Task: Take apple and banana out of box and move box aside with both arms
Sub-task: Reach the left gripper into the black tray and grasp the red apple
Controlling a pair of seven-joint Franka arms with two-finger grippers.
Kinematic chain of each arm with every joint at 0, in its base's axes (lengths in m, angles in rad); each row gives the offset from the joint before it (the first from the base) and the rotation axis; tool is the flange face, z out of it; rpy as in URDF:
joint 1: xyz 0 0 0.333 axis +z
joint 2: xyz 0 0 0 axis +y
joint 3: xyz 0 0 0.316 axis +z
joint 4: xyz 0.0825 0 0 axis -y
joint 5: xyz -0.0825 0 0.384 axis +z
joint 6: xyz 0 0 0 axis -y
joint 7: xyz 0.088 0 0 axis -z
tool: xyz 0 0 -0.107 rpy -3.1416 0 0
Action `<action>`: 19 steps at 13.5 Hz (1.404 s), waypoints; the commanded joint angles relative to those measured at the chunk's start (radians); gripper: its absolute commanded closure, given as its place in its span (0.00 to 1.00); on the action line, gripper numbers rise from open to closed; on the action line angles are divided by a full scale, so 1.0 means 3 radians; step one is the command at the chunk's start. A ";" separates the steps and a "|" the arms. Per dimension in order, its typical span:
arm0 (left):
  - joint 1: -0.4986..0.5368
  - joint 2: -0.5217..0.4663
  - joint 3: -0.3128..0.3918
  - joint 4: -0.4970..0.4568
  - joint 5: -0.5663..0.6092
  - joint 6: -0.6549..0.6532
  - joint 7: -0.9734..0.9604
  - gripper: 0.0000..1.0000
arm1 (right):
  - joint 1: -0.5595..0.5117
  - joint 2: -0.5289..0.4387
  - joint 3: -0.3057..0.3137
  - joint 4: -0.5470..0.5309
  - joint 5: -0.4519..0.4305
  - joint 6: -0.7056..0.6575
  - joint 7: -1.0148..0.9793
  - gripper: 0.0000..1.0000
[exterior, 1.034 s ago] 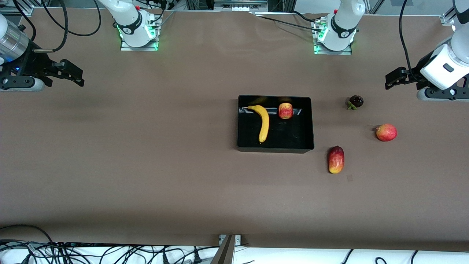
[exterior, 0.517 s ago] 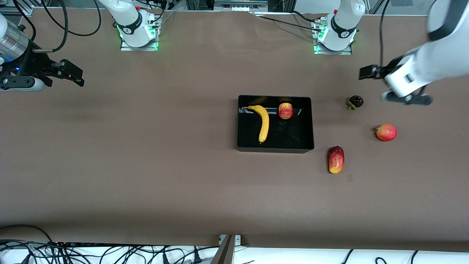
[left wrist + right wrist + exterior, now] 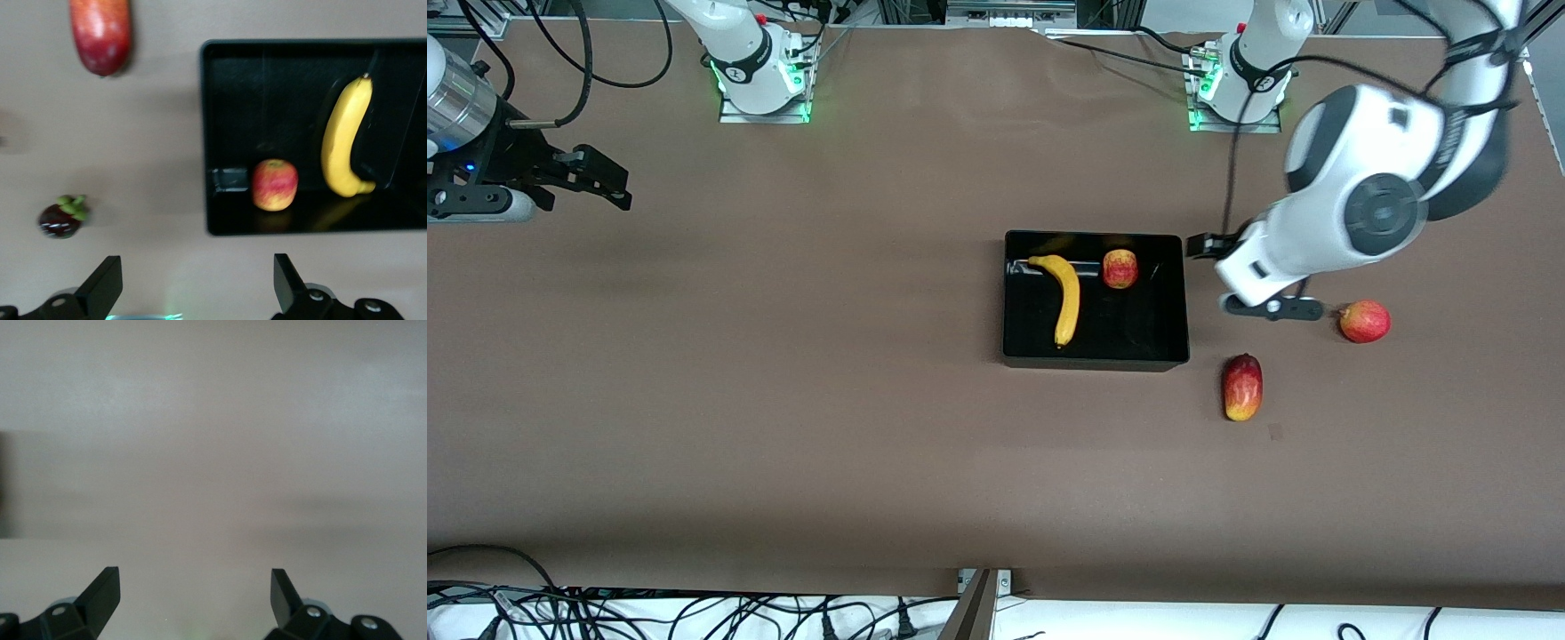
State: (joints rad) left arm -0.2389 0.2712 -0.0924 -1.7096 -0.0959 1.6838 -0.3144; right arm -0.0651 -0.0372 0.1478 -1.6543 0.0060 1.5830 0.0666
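The black box (image 3: 1138, 333) stands mid-table. The yellow banana (image 3: 1064, 298) and the small red-and-yellow apple (image 3: 1120, 268) lie inside it. My left gripper (image 3: 1197, 246) is open and empty, up in the air just beside the box's wall at the left arm's end. The left wrist view shows its open fingers (image 3: 193, 287) over bare table, with the box (image 3: 204, 133), apple (image 3: 274, 185) and banana (image 3: 343, 143) ahead. My right gripper (image 3: 609, 182) waits open and empty at the right arm's end of the table, and it is over bare table in the right wrist view (image 3: 193, 600).
A red-and-yellow oblong fruit (image 3: 1242, 386) and a round red fruit (image 3: 1364, 321) lie on the table toward the left arm's end. A dark purple fruit with green leaves (image 3: 61, 218) shows only in the left wrist view, and the left arm hides it in the front view.
The left arm has swung in from its end of the table toward the box and now covers the dark purple fruit. The right arm has not moved.
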 commanded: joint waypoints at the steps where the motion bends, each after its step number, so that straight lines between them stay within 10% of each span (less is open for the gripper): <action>1: -0.0149 0.0200 -0.0075 -0.0038 -0.0013 0.0297 -0.0343 0.00 | -0.0023 0.0022 0.0029 0.0064 -0.0020 -0.0035 0.0013 0.00; 8: -0.0226 0.0257 -0.0479 -0.1295 -0.0008 0.2025 -0.0766 0.00 | -0.0023 0.0022 0.0024 0.0064 -0.0020 -0.0036 0.0013 0.00; 15: -0.0313 0.0502 -0.0485 -0.1516 0.0350 0.2466 -0.0788 0.00 | -0.0023 0.0022 0.0029 0.0064 -0.0020 -0.0046 0.0013 0.00; 19: -0.0313 0.0503 -0.0490 -0.1481 0.0350 0.2431 -0.0782 0.73 | -0.0023 0.0022 0.0029 0.0064 -0.0020 -0.0051 0.0013 0.00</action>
State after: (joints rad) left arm -0.3295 0.4307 -0.2386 -2.1591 -0.0135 2.4148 -0.5324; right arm -0.0652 -0.0371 0.1477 -1.6542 0.0060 1.5825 0.0666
